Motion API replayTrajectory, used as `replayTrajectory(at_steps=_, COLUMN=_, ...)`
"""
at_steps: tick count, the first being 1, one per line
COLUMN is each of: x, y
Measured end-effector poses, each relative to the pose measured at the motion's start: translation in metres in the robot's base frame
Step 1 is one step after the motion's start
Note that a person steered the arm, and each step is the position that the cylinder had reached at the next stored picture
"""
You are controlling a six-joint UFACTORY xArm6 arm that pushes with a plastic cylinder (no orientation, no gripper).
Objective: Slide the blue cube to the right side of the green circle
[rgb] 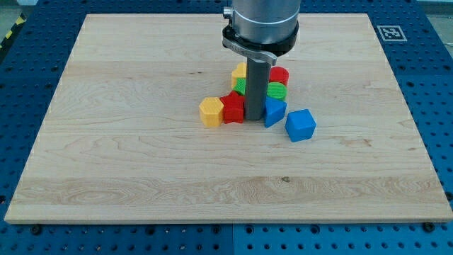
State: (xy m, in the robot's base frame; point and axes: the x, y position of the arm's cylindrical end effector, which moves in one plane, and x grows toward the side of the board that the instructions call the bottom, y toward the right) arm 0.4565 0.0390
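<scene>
The blue cube (301,125) lies on the wooden board, at the lower right of a tight cluster of blocks. The green circle (277,90) sits up and to the left of it, partly hidden by the rod. My tip (255,117) stands in the middle of the cluster, between a red block (233,109) on its left and a second blue block (274,112) on its right. The blue cube is a short way to the right of my tip, apart from it.
A yellow block (211,112) lies left of the red block. Another yellow block (239,72), a red block (280,74) and a green block (241,87) sit behind the rod, partly hidden. The wooden board's (141,156) edges border a blue perforated table (432,85).
</scene>
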Motion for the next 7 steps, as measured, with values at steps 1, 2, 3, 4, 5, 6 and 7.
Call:
replayTrajectory(at_steps=1, x=0.03, y=0.0)
replayTrajectory(at_steps=2, x=0.067, y=0.0)
replayTrajectory(at_steps=3, x=0.087, y=0.013)
replayTrajectory(at_steps=4, x=0.087, y=0.036)
replayTrajectory(at_steps=5, x=0.086, y=0.064)
replayTrajectory(at_steps=6, x=0.066, y=0.07)
replayTrajectory(at_steps=7, x=0.032, y=0.07)
